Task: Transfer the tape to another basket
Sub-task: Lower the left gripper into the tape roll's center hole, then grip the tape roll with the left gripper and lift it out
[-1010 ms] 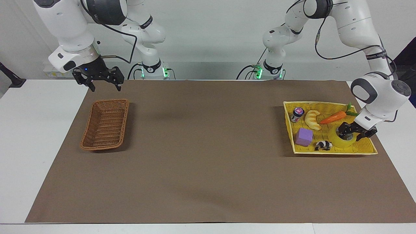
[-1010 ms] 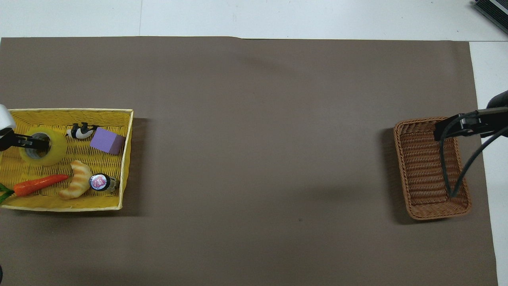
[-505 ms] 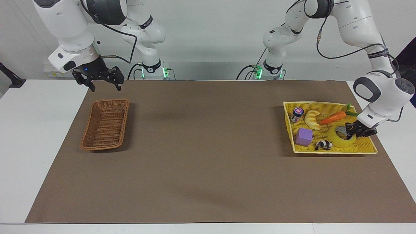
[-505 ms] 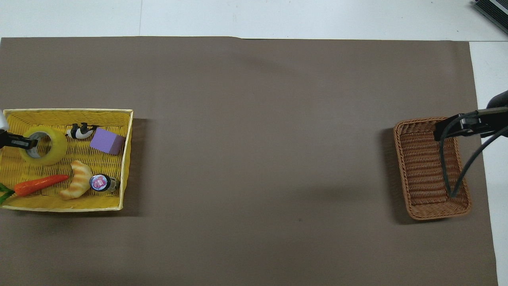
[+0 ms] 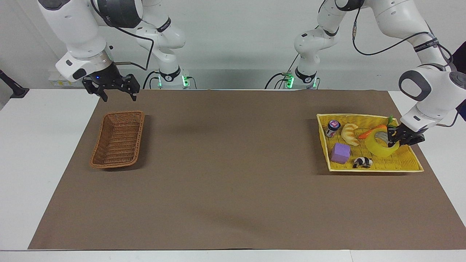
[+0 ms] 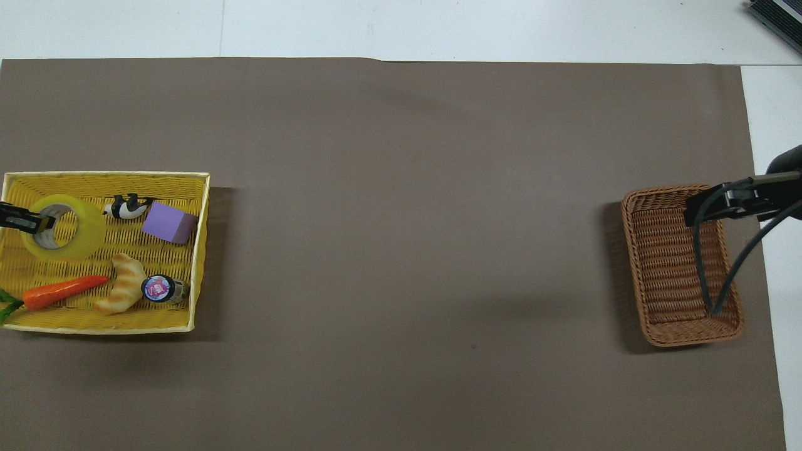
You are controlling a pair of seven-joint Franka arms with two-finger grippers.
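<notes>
The glossy yellow tape (image 5: 378,146), pale core showing, hangs tilted over the yellow tray (image 5: 407,164), pinched at its rim by the left gripper (image 5: 394,137), while the right gripper (image 5: 115,91) waits with jaws spread above the brown basket (image 5: 118,139).

White jointed arms, grey joint caps, black cables, black jaws.

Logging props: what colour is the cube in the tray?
Purple; the cube shows best in the overhead view.
</notes>
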